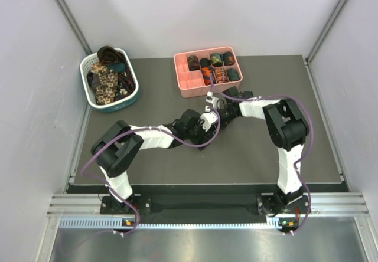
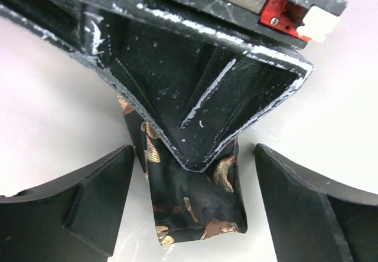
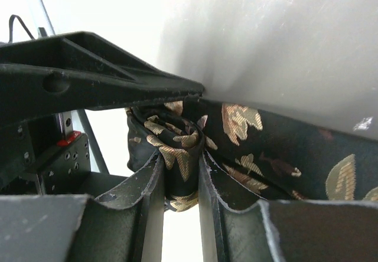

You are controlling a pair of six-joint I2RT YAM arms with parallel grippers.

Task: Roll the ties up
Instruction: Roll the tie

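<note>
Rolling under way, we are finding: right fingers [image 3: 150, 203] clamping coiled end of tie [image 3: 177, 135] over table [image 1: 153, 97] middle; left fingers [image 2: 77, 215] standing apart, flanking same coiled end. Next, we are judging: tail needing tensioning, winding on.

Three views: one fixed overhead, two wrist close-ups meeting mid-table.

Top external sits high behind the arm bases and looks down and forward. It is far off and takes in the whole table [image 1: 248, 156], with the pink tray [image 1: 192, 80] and basket [image 1: 88, 94] at the far edge. The left wrist cam looks out past its own fingers [image 2: 88, 209], very near, framing the tie [image 2: 195, 212] against a white background. The right wrist cam looks along its fingers [image 3: 147, 206], tighter still, tie filling mid-frame. Both wrist views share the tie, and each catches part of the other arm's gripper. Top view shares only the spot where the left gripper [image 1: 199, 127] and right gripper [image 1: 211, 110] meet; tie not made out there.
</note>
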